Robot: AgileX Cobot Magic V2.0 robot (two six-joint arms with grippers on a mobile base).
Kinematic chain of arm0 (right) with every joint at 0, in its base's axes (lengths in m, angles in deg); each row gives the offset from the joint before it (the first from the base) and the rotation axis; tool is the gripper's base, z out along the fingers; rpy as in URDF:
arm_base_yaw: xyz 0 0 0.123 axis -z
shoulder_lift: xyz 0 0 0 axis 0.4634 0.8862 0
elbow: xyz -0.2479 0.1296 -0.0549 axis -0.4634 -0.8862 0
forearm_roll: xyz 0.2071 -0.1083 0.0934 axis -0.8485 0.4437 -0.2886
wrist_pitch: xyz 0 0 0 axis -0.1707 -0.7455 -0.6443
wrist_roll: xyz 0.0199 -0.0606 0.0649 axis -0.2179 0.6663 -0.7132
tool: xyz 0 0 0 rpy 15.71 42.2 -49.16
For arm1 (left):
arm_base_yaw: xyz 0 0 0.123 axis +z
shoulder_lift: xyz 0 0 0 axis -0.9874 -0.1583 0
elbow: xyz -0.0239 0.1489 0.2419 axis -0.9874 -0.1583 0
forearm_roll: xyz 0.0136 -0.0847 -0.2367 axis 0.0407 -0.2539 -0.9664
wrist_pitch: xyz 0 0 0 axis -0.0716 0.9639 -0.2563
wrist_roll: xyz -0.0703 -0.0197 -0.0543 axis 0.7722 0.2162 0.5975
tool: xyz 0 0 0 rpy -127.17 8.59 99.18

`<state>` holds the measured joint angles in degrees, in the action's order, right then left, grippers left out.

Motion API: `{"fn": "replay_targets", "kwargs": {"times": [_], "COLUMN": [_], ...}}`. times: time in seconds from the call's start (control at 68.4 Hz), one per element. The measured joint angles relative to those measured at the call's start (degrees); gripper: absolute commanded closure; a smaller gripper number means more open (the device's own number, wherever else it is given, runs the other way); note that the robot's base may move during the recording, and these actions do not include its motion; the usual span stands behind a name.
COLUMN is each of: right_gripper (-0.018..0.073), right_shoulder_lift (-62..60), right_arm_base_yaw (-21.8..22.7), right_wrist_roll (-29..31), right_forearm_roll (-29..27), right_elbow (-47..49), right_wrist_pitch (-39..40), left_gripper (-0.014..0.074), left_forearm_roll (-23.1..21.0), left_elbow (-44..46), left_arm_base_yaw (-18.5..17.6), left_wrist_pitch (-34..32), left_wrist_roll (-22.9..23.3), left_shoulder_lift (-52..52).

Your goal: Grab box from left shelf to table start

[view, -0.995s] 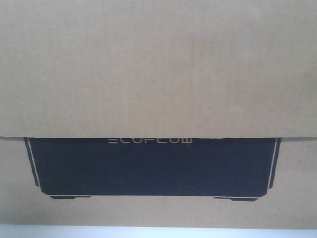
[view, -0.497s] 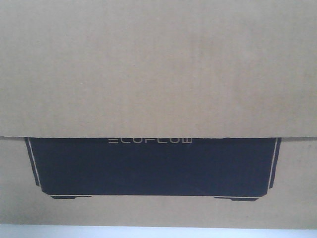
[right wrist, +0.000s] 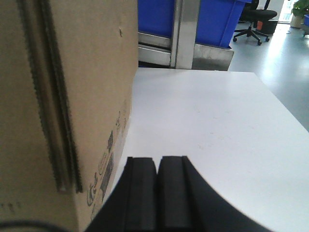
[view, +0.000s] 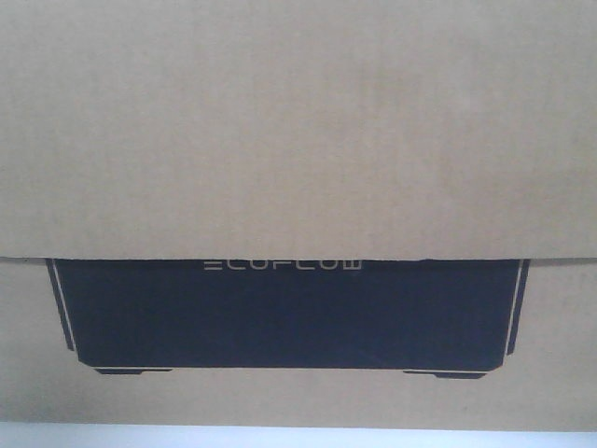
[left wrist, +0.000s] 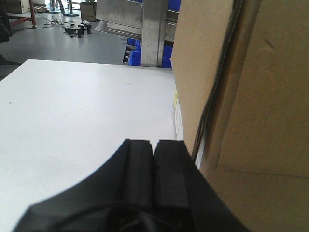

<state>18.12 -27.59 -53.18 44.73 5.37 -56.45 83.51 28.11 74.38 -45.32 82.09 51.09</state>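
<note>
One brown box (view: 298, 131) (black ECOFLOW panel) — on table (view: 298, 439).

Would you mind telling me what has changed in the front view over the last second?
Nothing visibly changed: the box fills the front view exactly as before, with the same pale strip of table beneath it.

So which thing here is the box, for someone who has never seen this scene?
Find the white table. The box stands on it between both shut grippers: large brown corrugated cardboard. Its black panel with white ECOFLOW lettering separates it from the blue bins behind.
</note>
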Motion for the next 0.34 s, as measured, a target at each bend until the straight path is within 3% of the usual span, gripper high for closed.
{"fn": "replay_targets", "kwargs": {"times": [0.336], "right_gripper": [0.0503], "right_shoulder_lift": [0.0], "right_arm_base_yaw": [0.0], "right_wrist_roll": [0.04], "right_forearm_roll": [0.0], "right_elbow": [0.0], "right_wrist_pitch": [0.0], "left_gripper": [0.0689], "left_forearm_roll": [0.0], "left_elbow": [0.0], "left_arm_base_yaw": [0.0], "left_wrist_pitch": [0.0], "left_wrist_roll": [0.0], "left_shoulder_lift": [0.0]}}
